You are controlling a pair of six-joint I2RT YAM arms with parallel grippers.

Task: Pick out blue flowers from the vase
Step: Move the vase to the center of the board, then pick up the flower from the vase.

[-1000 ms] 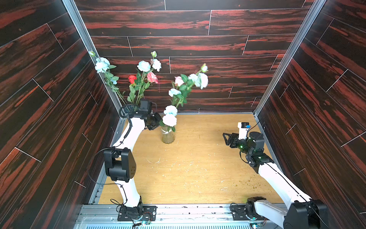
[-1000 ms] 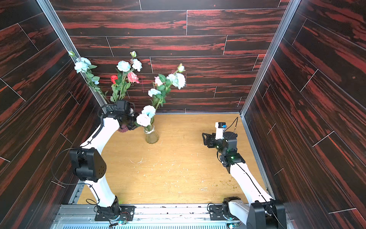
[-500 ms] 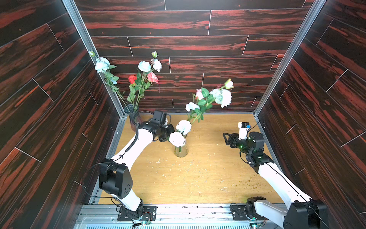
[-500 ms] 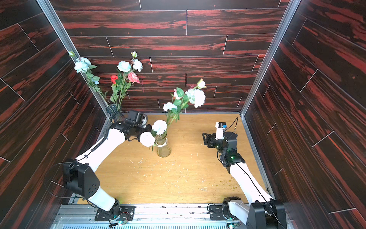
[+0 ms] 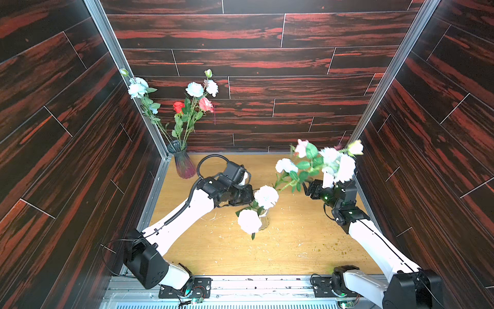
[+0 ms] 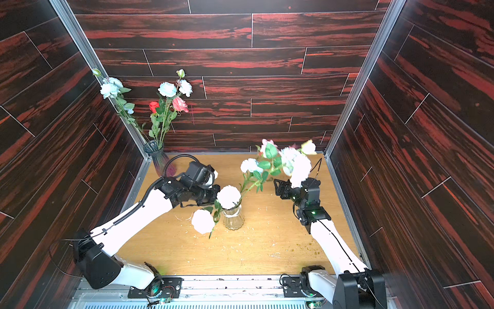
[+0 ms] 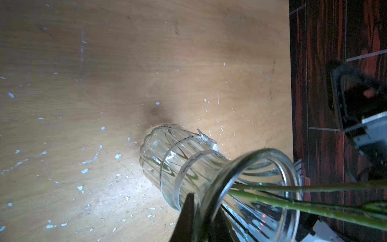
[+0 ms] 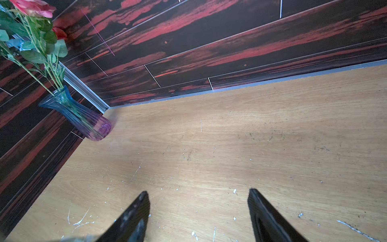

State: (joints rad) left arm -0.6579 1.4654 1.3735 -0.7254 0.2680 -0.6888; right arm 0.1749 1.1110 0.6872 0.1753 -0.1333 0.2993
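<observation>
Far left corner first: a tinted vase [image 5: 183, 163] stands against the wall. It holds a red rose [image 5: 178, 106] and a pink rose [image 5: 206, 104] under some pale blue blooms [image 5: 194, 89], and no arm is near it.

Moving right, the left arm reaches low across the table [image 5: 294, 254]. The left claw [image 7: 203, 211] is pinched on the rim of the clear vase [image 6: 233, 218], which is mid-table. The left wrist view shows one finger outside the glass and one inside, with green stalks crossing the mouth.

Now the key line: the blue flowers [image 5: 286, 165] lean out of that vase, long axis running up, right and far. Their heads fan out over the right arm's wrist, a pale pink bloom [image 5: 302, 147] among them.

And there's the right claw [image 6: 279, 188], jaws wide apart and holding nothing, just right of the stalks and pointing left towards them. Its wrist view shows only bare table between the fingers, so no stalk is in the gap yet.

The right arm is clearly the nearer one, I'd say, and the left is busy carrying the glass. The call looks like a short reach left onto a stalk, then a pull along that slant.
</observation>
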